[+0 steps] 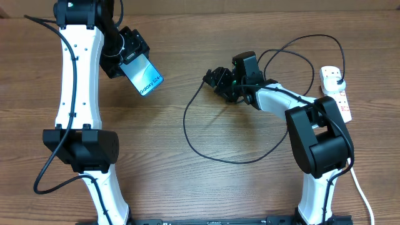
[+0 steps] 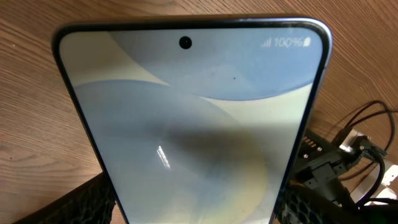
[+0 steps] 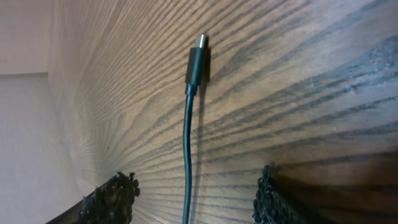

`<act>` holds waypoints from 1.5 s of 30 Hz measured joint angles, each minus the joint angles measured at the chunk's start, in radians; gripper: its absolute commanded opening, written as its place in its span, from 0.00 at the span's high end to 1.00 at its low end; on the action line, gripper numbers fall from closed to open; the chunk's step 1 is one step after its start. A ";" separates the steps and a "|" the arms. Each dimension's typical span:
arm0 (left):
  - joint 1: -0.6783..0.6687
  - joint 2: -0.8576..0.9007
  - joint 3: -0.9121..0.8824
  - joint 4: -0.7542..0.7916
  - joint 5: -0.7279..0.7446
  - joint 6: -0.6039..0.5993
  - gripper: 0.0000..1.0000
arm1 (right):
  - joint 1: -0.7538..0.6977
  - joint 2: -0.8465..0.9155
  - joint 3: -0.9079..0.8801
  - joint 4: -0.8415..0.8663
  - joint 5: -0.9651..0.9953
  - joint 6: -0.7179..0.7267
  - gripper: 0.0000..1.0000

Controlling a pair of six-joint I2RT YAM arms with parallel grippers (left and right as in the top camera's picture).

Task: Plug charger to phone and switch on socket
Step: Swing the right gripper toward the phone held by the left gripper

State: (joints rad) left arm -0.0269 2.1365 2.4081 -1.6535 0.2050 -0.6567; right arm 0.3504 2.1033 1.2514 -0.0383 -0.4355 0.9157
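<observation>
My left gripper (image 1: 129, 55) is shut on the phone (image 1: 143, 75) at the far left, with its lit light-blue screen facing up. In the left wrist view the phone (image 2: 193, 112) fills the frame, camera hole at the far end, and the fingers (image 2: 193, 214) press its two long sides. My right gripper (image 1: 215, 79) is open at the table's middle. The charger cable (image 3: 186, 143) lies on the wood between its fingers (image 3: 193, 196), with the connector tip (image 3: 198, 59) ahead. The cable (image 1: 206, 153) loops back to a white plug (image 1: 333, 76) on the white socket (image 1: 340, 100).
The socket lies at the right edge with a thick white cord (image 1: 361, 187) running to the front. The cable's loops cover the middle and the back right. The arm bases stand at the front left (image 1: 81, 150) and front right (image 1: 319, 144).
</observation>
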 measured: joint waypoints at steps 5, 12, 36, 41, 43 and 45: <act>0.000 0.000 0.000 -0.001 0.003 0.000 0.20 | 0.014 0.000 0.000 0.005 0.018 0.001 0.36; -0.008 0.000 0.000 -0.008 0.005 0.000 0.20 | 0.019 0.000 0.000 0.010 -0.049 -0.005 0.36; -0.050 0.070 -0.001 -0.028 0.086 -0.021 0.20 | -0.150 -0.581 0.008 -0.549 -0.174 -0.307 0.36; -0.053 0.070 -0.001 -0.034 0.103 -0.002 0.20 | -0.139 -0.583 0.008 -0.565 -0.153 -0.344 0.36; -0.056 0.070 -0.001 -0.033 0.106 0.002 0.20 | -0.106 -0.583 0.008 -0.535 -0.143 -0.345 0.36; -0.066 0.070 -0.001 -0.034 0.109 0.005 0.20 | -0.042 -0.583 0.008 -0.498 -0.126 -0.336 0.36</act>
State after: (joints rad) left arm -0.0929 2.2063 2.4073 -1.6871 0.3145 -0.6518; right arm 0.3080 1.5208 1.2598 -0.5362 -0.5610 0.5797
